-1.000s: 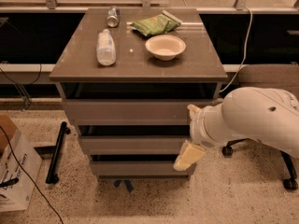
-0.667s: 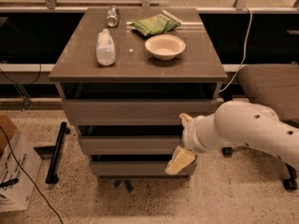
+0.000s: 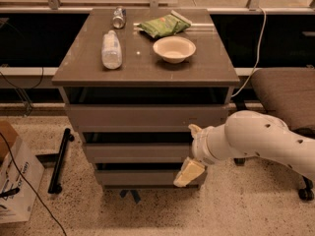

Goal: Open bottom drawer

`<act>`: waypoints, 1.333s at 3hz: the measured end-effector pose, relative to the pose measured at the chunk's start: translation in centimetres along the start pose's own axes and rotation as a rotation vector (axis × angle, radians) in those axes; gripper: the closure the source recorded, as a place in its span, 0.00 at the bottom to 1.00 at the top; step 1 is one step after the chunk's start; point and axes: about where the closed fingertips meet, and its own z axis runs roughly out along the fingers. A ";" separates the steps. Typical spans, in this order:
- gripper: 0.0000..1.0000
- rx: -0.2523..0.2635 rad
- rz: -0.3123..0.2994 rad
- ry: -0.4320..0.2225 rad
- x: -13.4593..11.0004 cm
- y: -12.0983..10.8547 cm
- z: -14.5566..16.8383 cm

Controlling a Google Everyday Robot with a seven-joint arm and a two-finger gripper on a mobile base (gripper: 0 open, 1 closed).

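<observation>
Bottom drawer [image 3: 142, 177] not open yet.
I've slid the gripper [image 3: 189, 171] left to its right end; grip: open, empty.

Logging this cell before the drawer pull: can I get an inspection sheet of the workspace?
Surface: cabinet top, grey-brown, level.
Job's things: bottom drawer, lowest of three fronts; no interior shows.
Clutter: plastic bottle lying on its side, can, green bag, empty bowl, all on the top.
Grippers: gripper at the bottom drawer's right end, in front of it.
Cables: cable hanging right of the cabinet; second cable trailing on the floor at left.
Surroundings: chair at right; cardboard box and black bar on the floor at left.
</observation>
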 end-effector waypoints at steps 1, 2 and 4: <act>0.00 0.019 0.050 0.025 3.2 0.0 1.1; 0.00 0.016 0.063 0.083 6.7 0.1 2.5; 0.00 0.071 0.068 0.215 13.9 -1.6 6.5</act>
